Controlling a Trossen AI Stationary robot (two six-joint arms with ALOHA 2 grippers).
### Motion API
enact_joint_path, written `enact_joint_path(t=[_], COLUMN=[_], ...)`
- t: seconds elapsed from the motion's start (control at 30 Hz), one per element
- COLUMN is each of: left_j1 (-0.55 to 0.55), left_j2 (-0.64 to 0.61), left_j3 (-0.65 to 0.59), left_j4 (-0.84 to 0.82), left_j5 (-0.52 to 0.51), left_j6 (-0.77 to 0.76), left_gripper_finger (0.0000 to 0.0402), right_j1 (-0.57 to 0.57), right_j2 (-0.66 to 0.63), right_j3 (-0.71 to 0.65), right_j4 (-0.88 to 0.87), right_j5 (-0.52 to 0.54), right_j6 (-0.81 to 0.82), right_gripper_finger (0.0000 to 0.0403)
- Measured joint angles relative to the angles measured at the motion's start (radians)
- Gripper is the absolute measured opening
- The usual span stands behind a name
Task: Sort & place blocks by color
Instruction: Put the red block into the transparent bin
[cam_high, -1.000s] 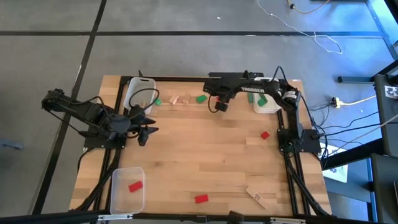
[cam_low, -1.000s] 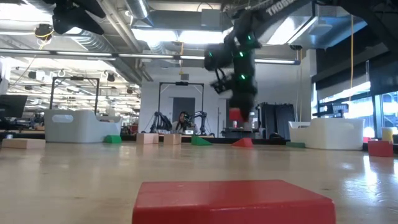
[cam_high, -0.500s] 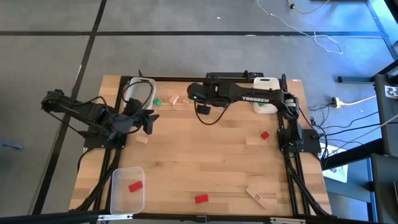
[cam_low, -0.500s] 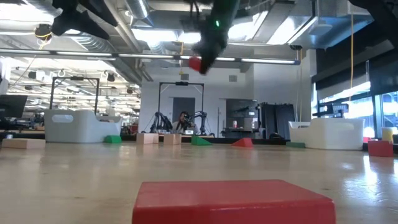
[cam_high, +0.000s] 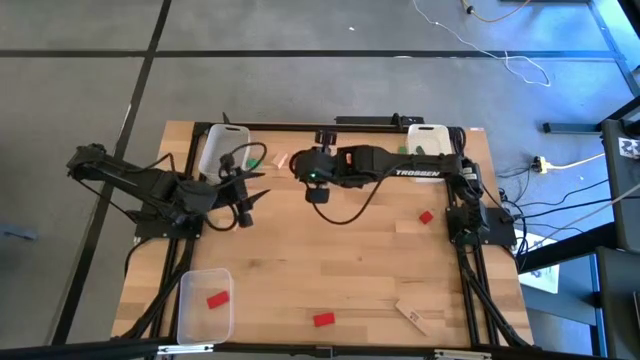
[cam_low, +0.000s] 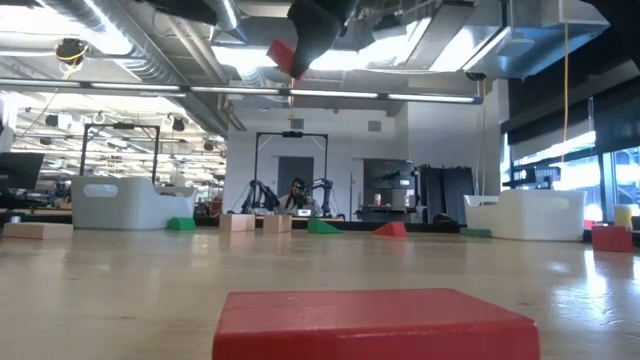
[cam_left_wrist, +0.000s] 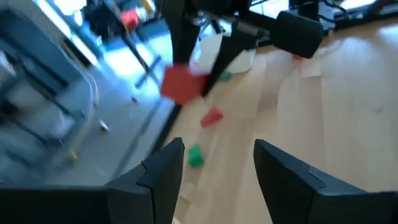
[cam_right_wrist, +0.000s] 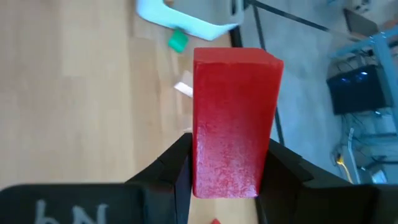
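My right gripper (cam_right_wrist: 228, 177) is shut on a red block (cam_right_wrist: 233, 118) and hangs high over the far middle of the table (cam_high: 330, 250). The low view shows that red block (cam_low: 283, 55) far above the wood. My left gripper (cam_left_wrist: 217, 174) stands open and empty at the table's left, pointing at the held red block (cam_left_wrist: 183, 84). Loose blocks lie flat on the table: a green one (cam_high: 253, 163) and a wooden one (cam_high: 280, 160) at the far left, red ones (cam_high: 426, 216) (cam_high: 323, 319), and another wooden one (cam_high: 410, 315). My right gripper pinches the red block between its two fingers, on two opposite long sides near one end (cam_right_wrist: 208, 168). The rest of the block sticks out past the fingertips, in line with them. The fingers slant downward from the table's right. The block is lifted clear of the table.
A white bin (cam_high: 225, 145) stands at the far left, another white bin (cam_high: 430, 168) at the far right, partly under my right arm. A clear bin (cam_high: 192, 318) at the near left holds a red block (cam_high: 217, 299). The near red block (cam_low: 375, 325) fills the low view's foreground.
My right gripper has swung from beside the far-right white bin toward the table's left and risen, carrying the red block high above the table. My left gripper has rolled about its own line and edged toward the table's middle, staying open.
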Motion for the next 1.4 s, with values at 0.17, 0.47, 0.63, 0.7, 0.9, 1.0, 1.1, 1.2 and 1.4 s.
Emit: enact_joint_path(t=[0.17, 0.47, 0.63, 0.7, 0.9, 1.0, 1.1, 1.2, 1.4], left_j1=[0.034, 0.148, 0.185, 0.193, 0.218, 0.232, 0.246, 0.257, 0.269], left_j2=[0.002, 0.002, 0.008, 0.015, 0.022, 0.045, 0.058, 0.08, 0.119], left_j3=[0.0, 0.0, 0.0, 0.0, 0.002, 0.0, 0.002, 0.001, 0.0], left_j4=[0.014, 0.118, 0.123, 0.133, 0.17, 0.177, 0.195, 0.203, 0.229], left_j5=[0.043, 0.249, 0.279, 0.314, 0.381, 0.382, 0.414, 0.432, 0.431], left_j6=[0.124, 0.167, 0.181, 0.182, 0.199, 0.201, 0.201, 0.201, 0.201], left_gripper_finger=[0.0188, 0.0188, 0.0188, 0.0188, 0.0188, 0.0188, 0.0188, 0.0188, 0.0188], right_j1=[0.019, 0.057, 0.066, 0.07, 0.071, 0.073, 0.074, 0.074, 0.074], right_j2=[0.0, 0.0, 0.0, 0.0, 0.0, 0.0, 0.0, 0.0, 0.0], right_j3=[0.0, 0.0, 0.0, 0.0, 0.0, 0.0, 0.0, 0.0, 0.0], right_j4=[0.015, 0.099, 0.112, 0.112, 0.113, 0.113, 0.12, 0.128, 0.128], right_j5=[-0.003, -0.038, -0.071, -0.072, -0.086, -0.086, -0.102, -0.124, -0.127], right_j6=[-0.002, -0.053, -0.053, -0.053, -0.053, -0.053, -0.053, -0.053, -0.053], right_gripper_finger=[0.0132, 0.0132, 0.0132, 0.0132, 0.0132, 0.0132, 0.0132, 0.0132, 0.0132])
